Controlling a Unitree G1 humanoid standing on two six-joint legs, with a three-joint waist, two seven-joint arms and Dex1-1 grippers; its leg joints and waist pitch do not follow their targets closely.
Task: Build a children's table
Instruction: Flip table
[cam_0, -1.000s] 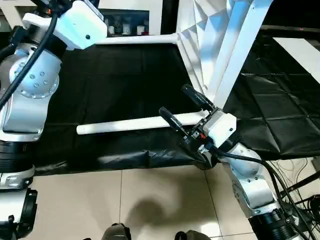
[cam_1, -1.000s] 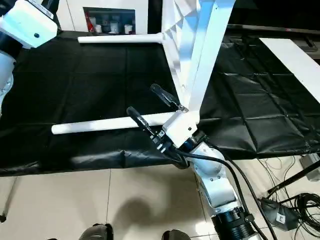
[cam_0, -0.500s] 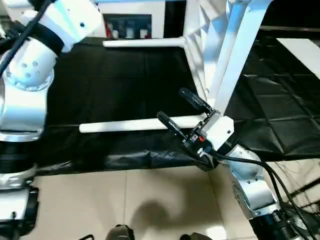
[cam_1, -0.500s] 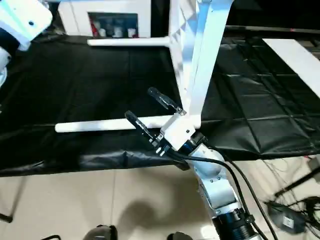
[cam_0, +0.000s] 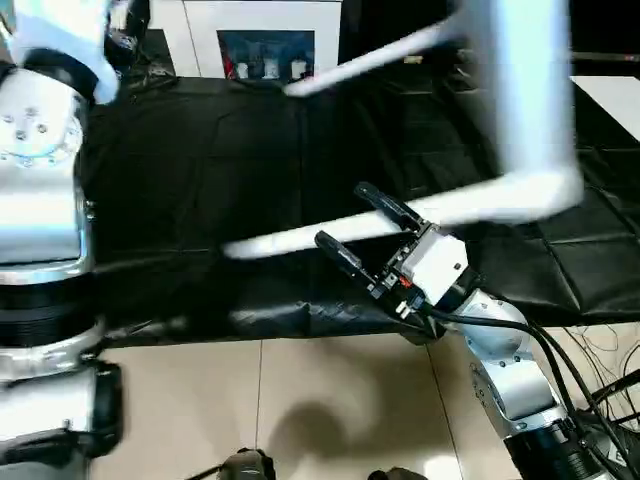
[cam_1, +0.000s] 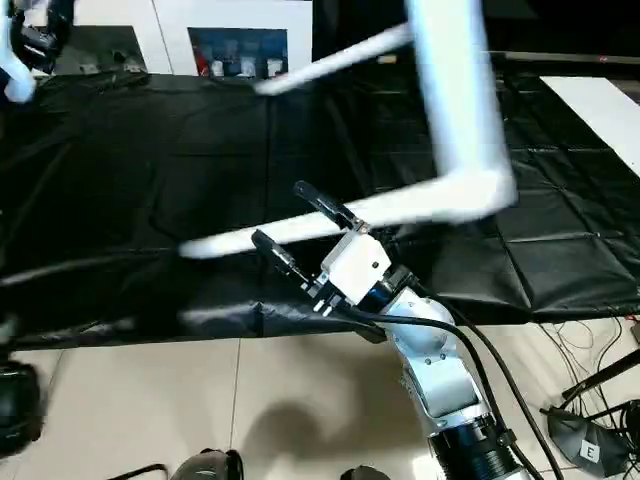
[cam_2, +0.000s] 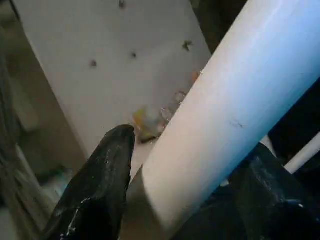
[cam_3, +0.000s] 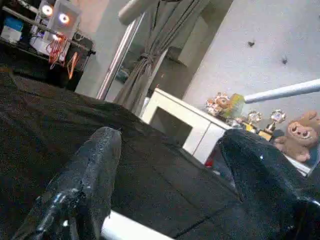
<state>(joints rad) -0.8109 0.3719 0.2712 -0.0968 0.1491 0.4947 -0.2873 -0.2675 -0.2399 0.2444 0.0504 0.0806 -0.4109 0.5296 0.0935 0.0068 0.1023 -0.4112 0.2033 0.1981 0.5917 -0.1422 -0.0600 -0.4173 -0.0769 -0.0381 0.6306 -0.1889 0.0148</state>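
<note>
The children's table is tilted above the black cloth and blurred. The white tabletop (cam_0: 520, 90) stands up at the top right, and one leg (cam_0: 420, 210) runs across the middle. A second leg (cam_1: 330, 60) slants away at the back. My left gripper (cam_2: 192, 142) is shut on a white table leg (cam_2: 225, 120), a black finger (cam_2: 95, 190) on either side of it. My right gripper (cam_0: 340, 213) stands open near the cloth's front edge. The crosswise leg passes between its fingertips (cam_3: 95, 165) without visible contact. The tabletop is seen edge-on.
Black cloth (cam_0: 200, 150) covers the low work surface, and its front edge meets the tiled floor (cam_0: 330, 400). A white cabinet (cam_0: 265, 50) with small toys stands at the back. A white board (cam_1: 600, 100) lies at the far right, with cables (cam_1: 590, 400) on the floor.
The table has swung and tipped: its legs now slant, and the tabletop has turned edge-on. The left arm has moved. The right gripper has stayed put and open. The camera shifted a little.
</note>
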